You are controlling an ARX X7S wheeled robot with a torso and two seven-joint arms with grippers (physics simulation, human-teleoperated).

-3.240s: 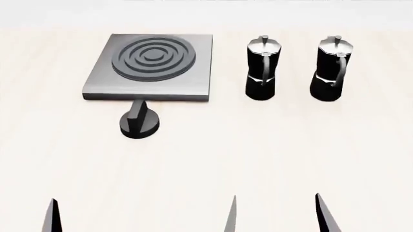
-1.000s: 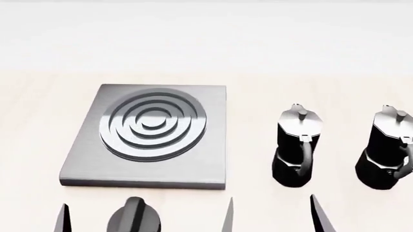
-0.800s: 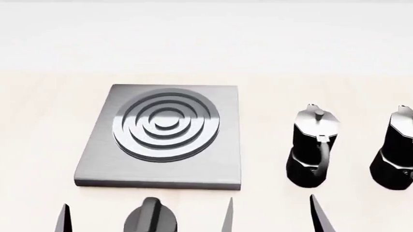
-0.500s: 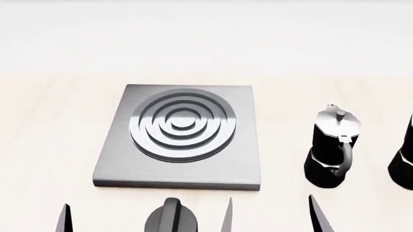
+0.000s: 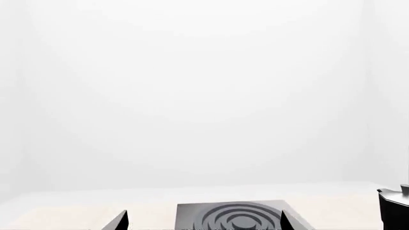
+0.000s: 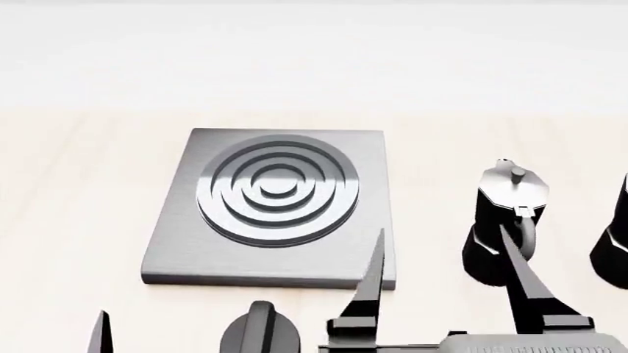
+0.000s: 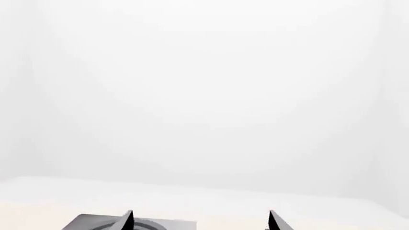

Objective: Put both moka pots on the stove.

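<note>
The stove point(image 6: 275, 198), a grey slab with dark burner rings, lies mid-table. One moka pot point(image 6: 505, 213) stands to its right, black with a silvery lid, handle facing me. The other moka pot point(image 6: 616, 250) is cut off by the right edge of the head view. My right gripper point(image 6: 442, 231) is open and empty, raised in front of the nearer pot, its right finger overlapping the pot's handle. My left gripper point(image 5: 203, 221) is open and empty, facing the stove point(image 5: 236, 218), with a pot point(image 5: 393, 208) off to one side. Only one left fingertip point(image 6: 98, 334) shows in the head view.
A low round black knob point(image 6: 257, 334) with a ridge sits just in front of the stove's near edge, left of the right gripper. The pale table point(image 6: 79, 220) runs back to a white wall. The right wrist view shows a corner of the stove point(image 7: 89, 224).
The right gripper has risen into the head view, up toward the nearer moka pot. Before that, the view drew closer and slid left, pushing stove and pots rightward in the picture.
</note>
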